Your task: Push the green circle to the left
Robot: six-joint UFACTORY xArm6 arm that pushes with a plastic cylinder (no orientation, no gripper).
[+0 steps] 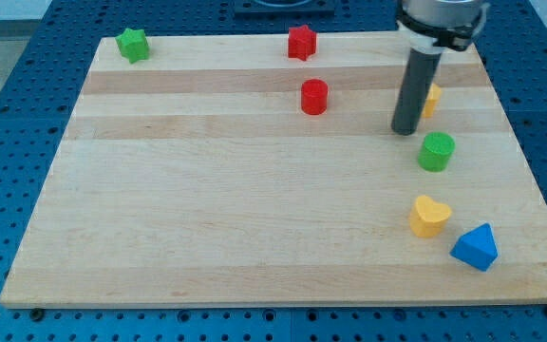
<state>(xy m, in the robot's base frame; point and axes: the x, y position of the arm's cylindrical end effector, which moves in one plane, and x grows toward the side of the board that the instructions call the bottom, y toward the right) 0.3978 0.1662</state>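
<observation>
The green circle (436, 151), a short green cylinder, sits on the wooden board (207, 218) at the view's right. My tip (405, 130) is on the board just to the upper left of the green circle, with a small gap between them. The dark rod rises from the tip to the view's top edge. A yellow block (431, 99) sits right behind the rod, partly hidden by it.
A red cylinder (313, 97) and a red star (301, 43) sit at the top middle. A green star (133, 45) is at the top left corner. A yellow heart (429, 216) and a blue triangle (475, 248) sit at the lower right.
</observation>
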